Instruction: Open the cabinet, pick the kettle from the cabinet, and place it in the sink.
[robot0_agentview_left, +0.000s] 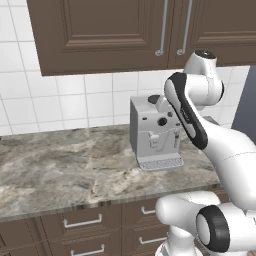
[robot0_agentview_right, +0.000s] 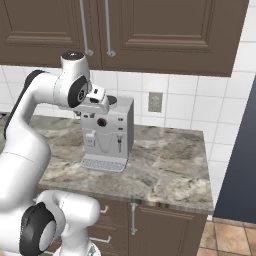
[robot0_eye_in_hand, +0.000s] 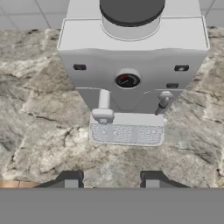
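The cabinet (robot0_agentview_left: 110, 30) (robot0_agentview_right: 165, 30) hangs on the wall above the counter, both dark brown doors shut. Its two silver bar handles (robot0_agentview_left: 162, 30) (robot0_agentview_right: 107, 27) stand side by side at the doors' meeting edge. My gripper (robot0_eye_in_hand: 111, 180) (robot0_agentview_right: 92, 111) hangs below those handles, pointing down just over the top front of a grey coffee machine (robot0_eye_in_hand: 131, 65). The fingertips (robot0_eye_in_hand: 72, 179) stand apart with nothing between them, so the gripper is open. The kettle is hidden and the sink is out of view.
The coffee machine (robot0_agentview_left: 152, 135) (robot0_agentview_right: 107, 135) stands on the grey marbled counter (robot0_agentview_left: 65, 165) (robot0_agentview_right: 165, 160) against the tiled wall. Brown drawers (robot0_agentview_left: 82, 222) sit below. An outlet (robot0_agentview_right: 155, 102) is on the wall, and a dark tall panel (robot0_agentview_right: 240, 150) stands at the right.
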